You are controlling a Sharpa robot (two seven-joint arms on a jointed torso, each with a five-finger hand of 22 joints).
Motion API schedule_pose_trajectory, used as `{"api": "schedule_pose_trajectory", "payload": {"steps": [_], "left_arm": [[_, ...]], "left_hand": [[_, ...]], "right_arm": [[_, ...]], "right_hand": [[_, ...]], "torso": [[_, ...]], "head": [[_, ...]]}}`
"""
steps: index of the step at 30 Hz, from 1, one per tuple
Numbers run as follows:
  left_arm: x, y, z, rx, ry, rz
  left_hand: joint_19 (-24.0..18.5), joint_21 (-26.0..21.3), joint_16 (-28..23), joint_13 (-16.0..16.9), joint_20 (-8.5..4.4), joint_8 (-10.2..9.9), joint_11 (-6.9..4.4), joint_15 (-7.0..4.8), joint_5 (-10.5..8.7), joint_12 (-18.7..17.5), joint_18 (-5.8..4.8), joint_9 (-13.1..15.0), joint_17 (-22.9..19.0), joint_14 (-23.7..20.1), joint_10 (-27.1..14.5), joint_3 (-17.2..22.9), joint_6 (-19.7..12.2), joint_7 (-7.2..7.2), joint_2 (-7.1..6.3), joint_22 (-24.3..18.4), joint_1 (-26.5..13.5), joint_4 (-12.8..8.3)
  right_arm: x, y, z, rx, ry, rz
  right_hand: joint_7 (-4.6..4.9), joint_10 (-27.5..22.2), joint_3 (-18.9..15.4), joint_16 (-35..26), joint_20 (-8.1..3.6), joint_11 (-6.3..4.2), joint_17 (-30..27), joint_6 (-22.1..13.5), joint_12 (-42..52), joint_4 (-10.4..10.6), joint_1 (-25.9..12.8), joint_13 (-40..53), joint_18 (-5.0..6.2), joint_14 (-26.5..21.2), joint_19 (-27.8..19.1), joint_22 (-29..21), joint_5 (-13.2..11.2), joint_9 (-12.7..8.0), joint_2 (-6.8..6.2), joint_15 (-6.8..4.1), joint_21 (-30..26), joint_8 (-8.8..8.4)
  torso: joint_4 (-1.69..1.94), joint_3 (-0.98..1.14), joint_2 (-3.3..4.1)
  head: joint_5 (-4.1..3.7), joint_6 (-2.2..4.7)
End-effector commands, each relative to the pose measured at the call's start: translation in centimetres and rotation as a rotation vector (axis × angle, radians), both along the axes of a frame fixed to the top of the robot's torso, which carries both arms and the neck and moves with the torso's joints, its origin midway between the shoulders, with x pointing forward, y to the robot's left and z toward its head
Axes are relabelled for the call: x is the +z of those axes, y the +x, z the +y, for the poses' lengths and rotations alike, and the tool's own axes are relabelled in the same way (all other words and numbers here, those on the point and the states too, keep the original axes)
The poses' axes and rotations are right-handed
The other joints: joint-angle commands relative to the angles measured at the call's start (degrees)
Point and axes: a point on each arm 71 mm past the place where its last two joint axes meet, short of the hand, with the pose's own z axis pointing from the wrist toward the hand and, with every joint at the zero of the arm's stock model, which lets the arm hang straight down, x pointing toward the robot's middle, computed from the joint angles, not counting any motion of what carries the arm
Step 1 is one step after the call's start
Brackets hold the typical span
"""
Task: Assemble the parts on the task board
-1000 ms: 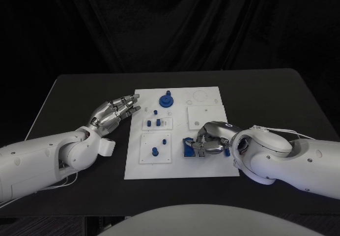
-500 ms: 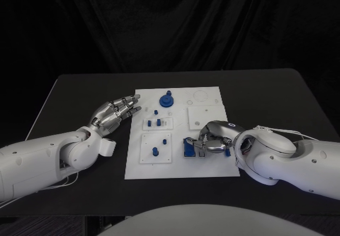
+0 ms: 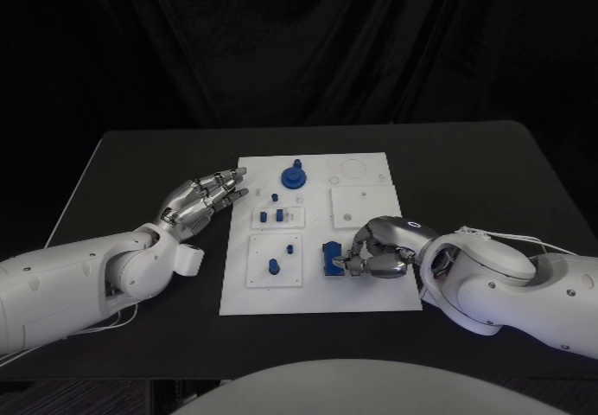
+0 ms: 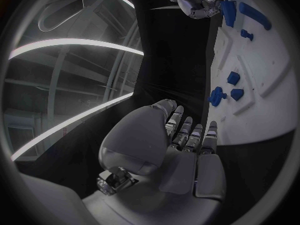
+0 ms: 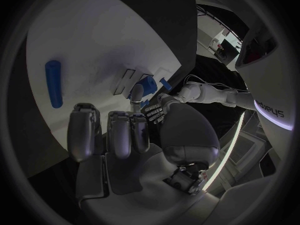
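The white task board (image 3: 361,290) lies in the middle of the black table. My right hand (image 3: 377,252) hovers low over the board's near right part with its fingers curled in. One fingertip (image 5: 135,92) touches a blue block (image 3: 333,258); the palm holds nothing. A blue rod (image 5: 54,83) lies flat on the board beyond the fingers. A round blue part with a peg (image 3: 293,177) stands at the board's far end. Small blue pegs (image 3: 276,214) stand in the left plates. My left hand (image 3: 200,202) floats open beside the board's left edge, fingers stretched out.
Bare black table (image 3: 149,156) surrounds the board on all sides. The left wrist view shows the board (image 4: 269,75) with its blue pegs (image 4: 217,96) and my right hand (image 4: 197,2) at the blue block (image 4: 228,12).
My right hand has shifted slightly toward the board's near edge and now covers the blue piece seen at its right side. The blue block and my left hand have stayed put.
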Motion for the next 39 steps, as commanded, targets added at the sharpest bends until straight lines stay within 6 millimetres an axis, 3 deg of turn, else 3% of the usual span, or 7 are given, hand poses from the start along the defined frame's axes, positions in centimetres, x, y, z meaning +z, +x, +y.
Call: {"api": "schedule_pose_trajectory", "payload": {"steps": [1, 4, 12, 17, 24, 32, 39], "left_arm": [[0.13, -0.12, -0.04, -0.006, -0.024, -0.019], [0.09, -0.15, 0.01, -0.005, -0.023, -0.018], [0.0, -0.2, 0.02, -0.006, -0.023, -0.014], [-0.03, -0.21, 0.01, -0.007, -0.023, -0.013], [-0.08, -0.24, -0.01, -0.008, -0.022, -0.01], [-0.13, -0.26, -0.05, -0.01, -0.024, -0.008], [-0.14, -0.28, -0.04, -0.01, -0.024, -0.008]], "left_hand": [[0.1, 0.4, 0.3, 0.1, 0.42, 0.3, 0.33, 0.34, 0.19, 0.2, 0.02, 0.1, 0.1, 0.2, 0.1, 0.4, 0.3, 0.12, -0.05, 0.1, -0.4, 0.0], [0.1, 0.4, 0.3, 0.1, 0.43, 0.3, 0.33, 0.35, 0.19, 0.2, 0.02, 0.1, 0.1, 0.3, 0.1, 0.4, 0.3, 0.14, -0.05, 0.0, -0.4, 0.0], [0.1, 0.4, 0.3, 0.1, 0.43, 0.3, 0.33, 0.35, 0.19, 0.2, 0.02, 0.1, 0.1, 0.3, 0.1, 0.4, 0.3, 0.14, -0.05, 0.0, -0.4, 0.0], [0.1, 0.4, 0.3, 0.1, 0.46, 0.3, 0.34, 0.37, 0.2, 0.3, 0.03, 0.1, 0.1, 0.3, 0.1, 0.5, 0.4, 0.18, -0.06, 0.1, -0.5, 0.0], [0.1, 0.4, 0.4, 0.1, 0.48, 0.3, 0.33, 0.39, 0.2, 0.3, 0.03, 0.1, 0.1, 0.3, 0.1, 0.6, 0.5, 0.21, -0.06, 0.1, -0.5, 0.0], [0.2, 0.4, 0.4, 0.1, 0.51, 0.3, 0.33, 0.41, 0.21, 0.3, 0.04, 0.1, 0.1, 0.3, 0.1, 0.7, 0.6, 0.24, -0.07, 0.2, -0.5, 0.0], [0.2, 0.4, 0.4, 0.1, 0.53, 0.4, 0.33, 0.43, 0.21, 0.3, 0.05, 0.1, 0.1, 0.3, 0.1, 0.7, 0.6, 0.26, -0.07, 0.3, -0.5, 0.0]], "right_arm": [[-0.19, -0.35, 0.08, 0.014, 0.007, 0.01], [-0.36, -0.46, 0.07, 0.014, 0.005, 0.017], [-0.62, -0.32, -0.04, 0.008, 0.0, 0.024], [-0.63, -0.26, 0.01, 0.005, 0.017, 0.026], [-0.77, -0.11, 0.0, 0.002, 0.014, 0.032], [-0.98, -0.06, 0.22, 0.016, 0.008, 0.05], [-1.17, -0.16, 0.45, 0.034, 0.001, 0.067]], "right_hand": [[0.03, 5.9, -0.6, -0.2, -0.45, -0.45, 7.7, -0.5, 0.3, 0.0, 1.1, 15.1, -0.06, 4.5, 1.9, 11.6, -0.4, 0.7, -0.08, -0.39, 0.0, 0.39], [-0.04, 5.9, -1.2, -0.3, -0.49, -0.48, 7.5, -1.1, 0.3, -0.8, 3.0, 15.1, -0.02, 4.5, 1.9, 11.6, -0.7, 1.7, -0.25, -0.46, -0.2, 0.87], [-0.05, 5.9, -1.2, -0.4, -0.5, -0.49, 7.4, -1.1, 0.3, -0.9, 3.2, 15.1, -0.01, 4.5, 1.8, 11.6, -0.8, 1.8, -0.24, -0.46, -0.3, 0.92], [-0.15, 5.9, -1.2, -0.3, -0.53, -0.56, 7.5, -1.0, 0.3, -0.6, 3.9, 15.1, -0.01, 4.5, 1.9, 11.6, -0.5, 2.4, 0.93, -0.51, -0.3, 1.24], [-0.28, 5.9, -0.9, -0.3, -0.63, -0.68, 7.5, -1.1, 0.3, -0.5, 5.3, 15.1, 0.01, 4.5, 1.8, 11.5, 1.4, 3.1, 2.32, -0.61, -0.4, 1.48], [-0.58, 5.9, 0.6, -0.4, -0.84, -0.95, 7.3, -1.8, 0.3, -3.0, 10.8, 15.1, 0.05, 4.5, 1.8, 11.5, 6.6, 4.0, 2.93, -0.84, -0.5, 1.3], [-0.6, 5.9, 1.2, -0.4, -0.89, -0.99, 7.4, -1.9, 0.3, -3.9, 12.3, 15.1, 0.03, 4.5, 1.8, 11.5, 6.5, 4.3, 2.76, -0.89, -0.5, 1.2]], "torso": [[-0.04, 0.01, -0.03], [-0.06, 0.01, -0.07], [0.03, 0.01, -0.01], [0.09, 0.01, -0.01], [0.02, -0.03, 0.05], [0.07, -0.01, 0.07], [0.09, -0.02, 0.04]], "head": [[0.13, 0.0], [0.25, 0.0], [0.1, 0.0], [0.06, 0.0], [0.2, 0.0], [0.15, 0.0], [0.22, 0.0]]}}
